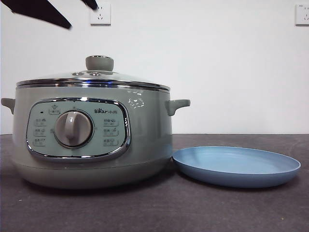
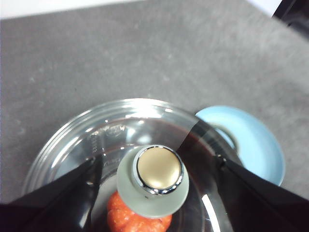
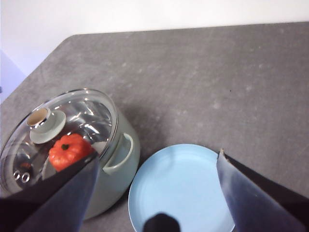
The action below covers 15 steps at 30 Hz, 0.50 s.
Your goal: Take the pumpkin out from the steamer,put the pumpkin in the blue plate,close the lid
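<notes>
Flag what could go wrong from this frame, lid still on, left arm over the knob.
1. The left hand is open over the lid knob; an off-centre close could slip off the round knob and drop the glass lid.
2. The blue plate sits close beside the steamer; a lid set down that side could land on it.
3. The pumpkin lies low inside, so the right hand may clip the rim.

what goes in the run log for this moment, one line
lid: on steamer | pumpkin: inside | blue plate: empty | left pincer: open above lid knob | right pincer: open over plate
</notes>
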Motion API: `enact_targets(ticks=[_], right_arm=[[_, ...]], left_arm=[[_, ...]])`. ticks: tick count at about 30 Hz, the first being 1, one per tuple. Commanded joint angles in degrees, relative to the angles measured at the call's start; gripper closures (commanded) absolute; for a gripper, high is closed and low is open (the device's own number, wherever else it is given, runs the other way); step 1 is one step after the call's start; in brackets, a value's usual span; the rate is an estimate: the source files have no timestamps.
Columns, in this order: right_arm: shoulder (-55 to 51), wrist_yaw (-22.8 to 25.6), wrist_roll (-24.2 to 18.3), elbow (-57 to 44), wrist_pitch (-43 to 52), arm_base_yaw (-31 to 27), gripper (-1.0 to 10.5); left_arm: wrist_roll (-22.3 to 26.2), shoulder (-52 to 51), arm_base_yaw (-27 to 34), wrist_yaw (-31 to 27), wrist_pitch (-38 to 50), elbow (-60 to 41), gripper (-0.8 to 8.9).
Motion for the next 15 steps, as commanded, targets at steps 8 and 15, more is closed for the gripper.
enact_targets(ticks=[8,15], right_arm=[[1.01,-0.02,0.35,0.07,-0.33,0.11,5.4],[1.29,0.02,0.35,0.07,-0.37,0.11,5.4]], left_arm=[[3.37,10.08,-4.33,-4.94,1.20,0.02,4.36],[4.28,12.44,-6.10,-5.90,1.53,0.02,4.37]])
